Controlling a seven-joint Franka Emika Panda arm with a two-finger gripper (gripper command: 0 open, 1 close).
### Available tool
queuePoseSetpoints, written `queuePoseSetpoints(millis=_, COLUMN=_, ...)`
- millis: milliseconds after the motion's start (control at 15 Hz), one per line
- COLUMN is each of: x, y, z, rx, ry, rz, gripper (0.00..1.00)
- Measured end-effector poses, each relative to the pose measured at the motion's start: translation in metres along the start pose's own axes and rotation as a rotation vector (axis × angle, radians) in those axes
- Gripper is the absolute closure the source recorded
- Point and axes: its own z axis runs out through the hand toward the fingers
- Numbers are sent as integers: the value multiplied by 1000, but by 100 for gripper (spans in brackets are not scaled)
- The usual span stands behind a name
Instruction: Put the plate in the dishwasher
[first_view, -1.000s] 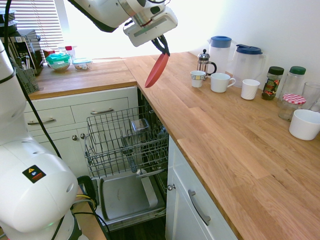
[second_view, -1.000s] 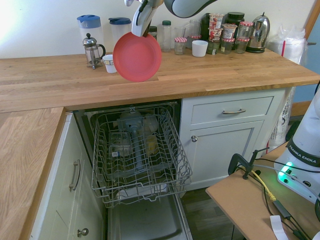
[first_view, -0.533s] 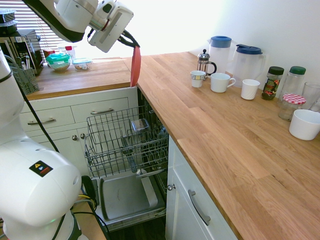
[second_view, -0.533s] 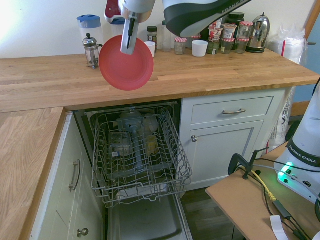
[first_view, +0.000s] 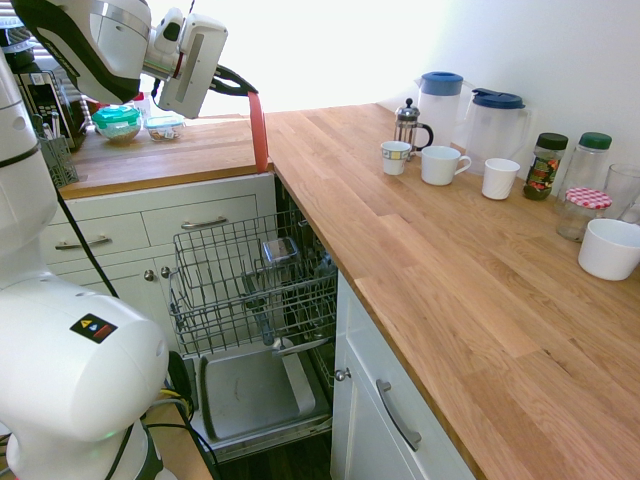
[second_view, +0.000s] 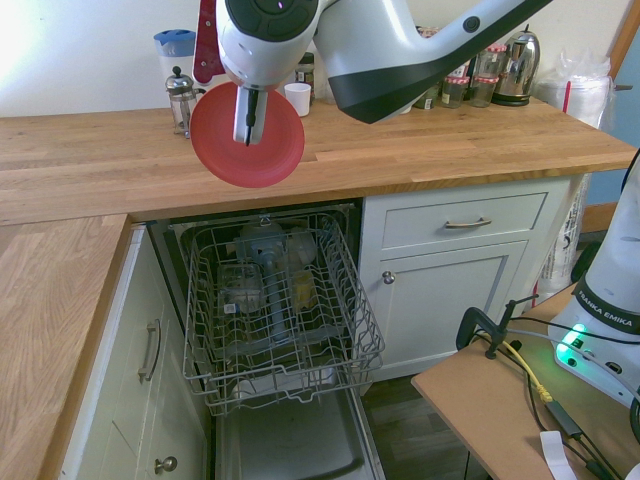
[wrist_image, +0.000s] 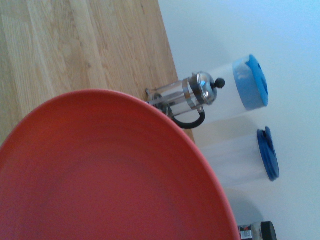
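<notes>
One round, smooth coral-red plate (second_view: 247, 135) hangs on edge, clamped at its rim by the tool (second_view: 246, 130), above the wooden bench (second_view: 420, 140) and the dishwasher (second_view: 275, 310) with its one pulled-out grey wire rack. Two blue-lidded jugs (first_view: 441, 100) and one glass coffee press (first_view: 408, 125) stand behind; the rack's contents are indistinct.

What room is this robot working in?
It looks like a home kitchen. There is a wooden worktop with a coffee press and mugs on it, and an open dishwasher with its wire rack pulled out under the counter.
</notes>
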Motion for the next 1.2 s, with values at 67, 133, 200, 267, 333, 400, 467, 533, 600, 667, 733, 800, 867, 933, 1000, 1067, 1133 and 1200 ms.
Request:
queuePoseSetpoints(millis=67, x=0, y=-4, z=-3, rx=19, ry=16, rz=-10, gripper=100)
queuePoseSetpoints(millis=133, x=-1, y=-7, z=-4, rx=35, ry=30, rz=-26, gripper=100)
queuePoseSetpoints(millis=200, x=-2, y=-9, z=-5, rx=46, ry=39, rz=-41, gripper=100)
queuePoseSetpoints(millis=267, x=-4, y=-10, z=-4, rx=46, ry=43, rz=-51, gripper=100)
queuePoseSetpoints(millis=333, x=-4, y=-9, z=-3, rx=39, ry=42, rz=-54, gripper=100)
queuePoseSetpoints(millis=400, x=-4, y=-8, z=-2, rx=25, ry=40, rz=-53, gripper=100)
queuePoseSetpoints(millis=467, x=-5, y=-9, z=-2, rx=26, ry=40, rz=-56, gripper=100)
queuePoseSetpoints(millis=533, x=-8, y=-12, z=0, rx=28, ry=40, rz=-63, gripper=100)
queuePoseSetpoints(millis=600, x=-14, y=-18, z=3, rx=32, ry=44, rz=-73, gripper=100)
queuePoseSetpoints(millis=667, x=-26, y=-28, z=7, rx=38, ry=51, rz=-81, gripper=100)
queuePoseSetpoints(millis=733, x=-40, y=-39, z=12, rx=44, ry=53, rz=-89, gripper=100)
queuePoseSetpoints(millis=800, x=-53, y=-51, z=14, rx=51, ry=55, rz=-97, gripper=100)
queuePoseSetpoints(millis=867, x=-68, y=-63, z=16, rx=54, ry=57, rz=-107, gripper=100)
queuePoseSetpoints(millis=933, x=-83, y=-76, z=16, rx=55, ry=54, rz=-116, gripper=100)
queuePoseSetpoints(millis=1000, x=-97, y=-88, z=17, rx=55, ry=53, rz=-124, gripper=100)
queuePoseSetpoints(millis=1067, x=-113, y=-100, z=17, rx=55, ry=48, rz=-133, gripper=100)
queuePoseSetpoints(millis=1133, x=-125, y=-111, z=18, rx=58, ry=40, rz=-137, gripper=100)
queuePoseSetpoints(millis=1200, x=-132, y=-121, z=20, rx=62, ry=34, rz=-138, gripper=100)
